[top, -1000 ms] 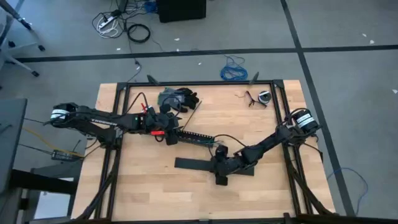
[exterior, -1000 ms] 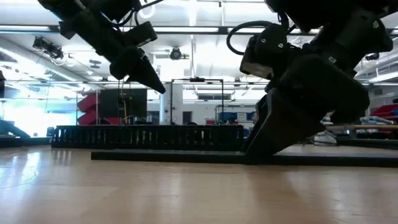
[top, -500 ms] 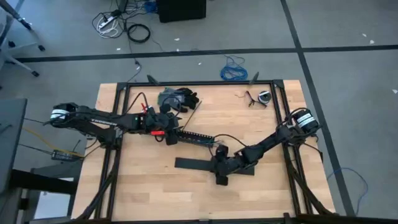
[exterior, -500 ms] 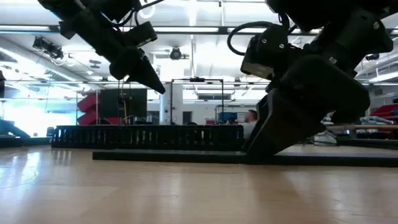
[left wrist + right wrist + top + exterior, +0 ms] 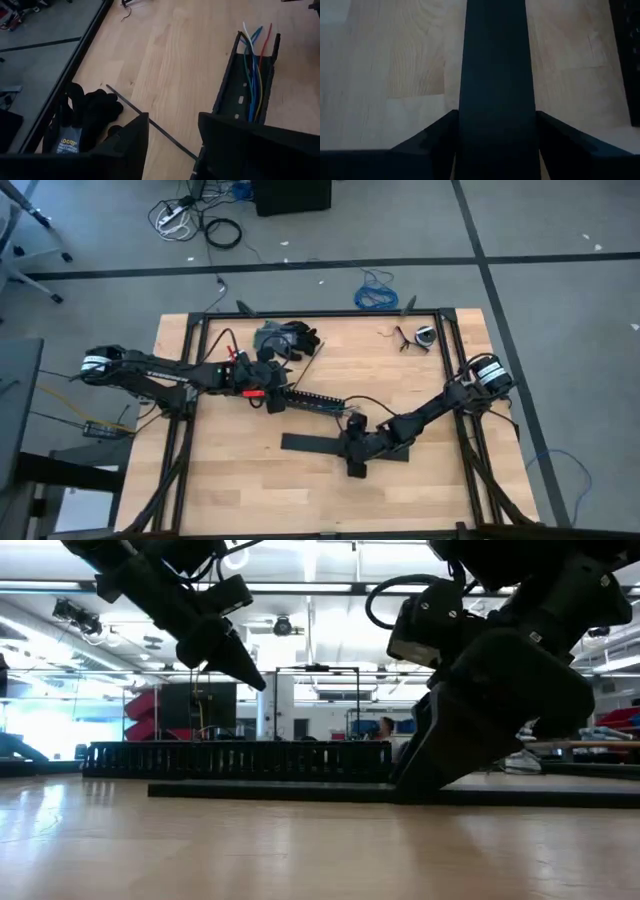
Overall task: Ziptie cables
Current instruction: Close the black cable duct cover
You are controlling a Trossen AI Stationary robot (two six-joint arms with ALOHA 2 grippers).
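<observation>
Lying lengthwise inside a black slotted channel on the table: thin cables, blue, white, red, yellow-green. Left gripper hovering, fingers apart. Right gripper clamping a flat black strip.

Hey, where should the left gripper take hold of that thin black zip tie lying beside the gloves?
Probably best: grip the zip tie near its middle, bringing the open left gripper straight down, fingers across its width. There it lies flat on the table, while one end sits close to the gloves.
</observation>
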